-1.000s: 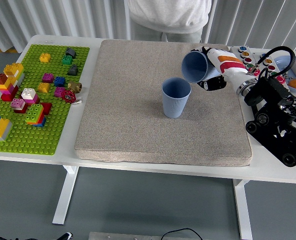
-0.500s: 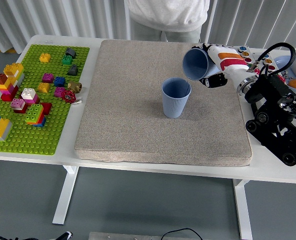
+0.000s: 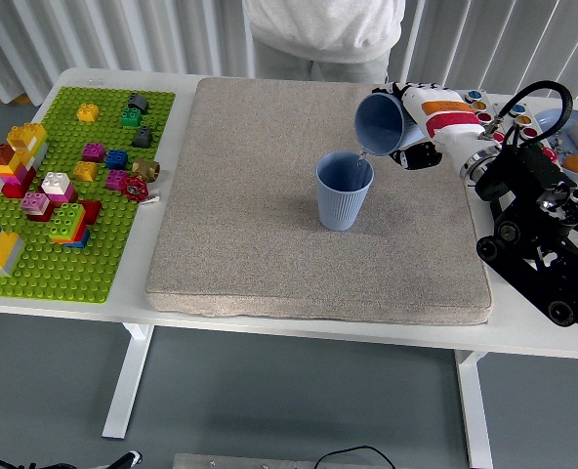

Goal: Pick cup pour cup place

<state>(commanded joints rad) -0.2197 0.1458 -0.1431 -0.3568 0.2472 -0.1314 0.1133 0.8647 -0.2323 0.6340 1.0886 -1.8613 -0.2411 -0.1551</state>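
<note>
Two blue cups sit at the heart of things, and the grey mat (image 3: 269, 215) that covers most of the white table (image 3: 94, 311) serves as the landmark for everything else. Left of the mat lies a green baseplate (image 3: 64, 264), studded with loose bricks (image 3: 50, 186) in yellow, red, pink, purple and grey, scattered singly and in small stacks. On the mat, a little right of its middle, stands the upright cup (image 3: 344, 191), ribbed on its sides, mouth open to the camera. Above the mat's right part, just up and right of that cup, the tilted cup (image 3: 379, 124) hangs in the air, tipped far over with its mouth facing down-left, its lower rim just over the upright cup's far right rim. A thin thread of liquid appears to fall from that rim into the cup below, though it is faint. The right hand (image 3: 428, 127), white with orange and red bands, has its fingers wrapped around the tilted cup's body from the right side. Its black arm (image 3: 538, 225) runs off past the mat's right edge, over a clutter of coloured buttons (image 3: 484, 112) there. Beyond the mat's far edge a person (image 3: 323, 29) in a pale top stands at the table.
</note>
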